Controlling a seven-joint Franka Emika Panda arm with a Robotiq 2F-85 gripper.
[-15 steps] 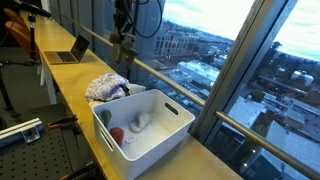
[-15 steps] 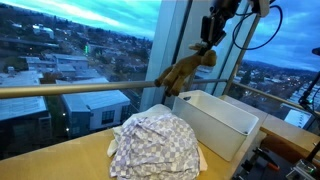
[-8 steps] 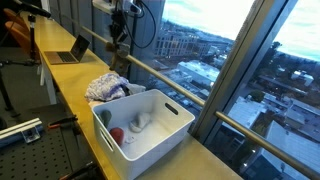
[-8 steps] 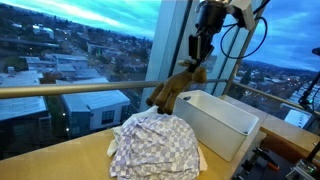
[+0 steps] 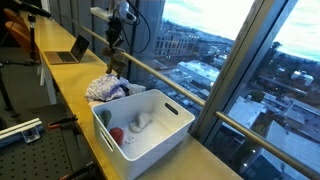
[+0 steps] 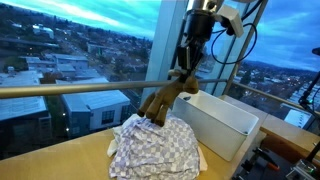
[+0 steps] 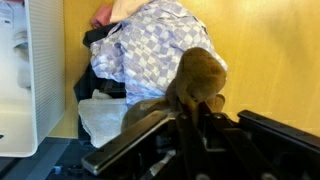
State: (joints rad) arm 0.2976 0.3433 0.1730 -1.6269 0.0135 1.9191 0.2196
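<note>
Overhead, hand (image 6: 187,68) tight around brown plush toy (image 6: 165,97), just above checkered cloth (image 6: 150,145) beside white bin (image 6: 222,135).

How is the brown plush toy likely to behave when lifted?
Probably floppy: the brown plush toy dangles slanted from the end effector, limbs drooping. Likely light, since a pinch at one end carries it. It looks soft, so it is unlikely to roll on the checked cloth below.

In the wrist view we can see the gripper's (image 7: 192,122) fingers: they pinch the brown plush toy (image 7: 200,75). The white bin (image 7: 22,90) is cut off there by the picture's left edge. In an exterior view the red lump (image 5: 117,134) in the bin is too small for us to name.
</note>
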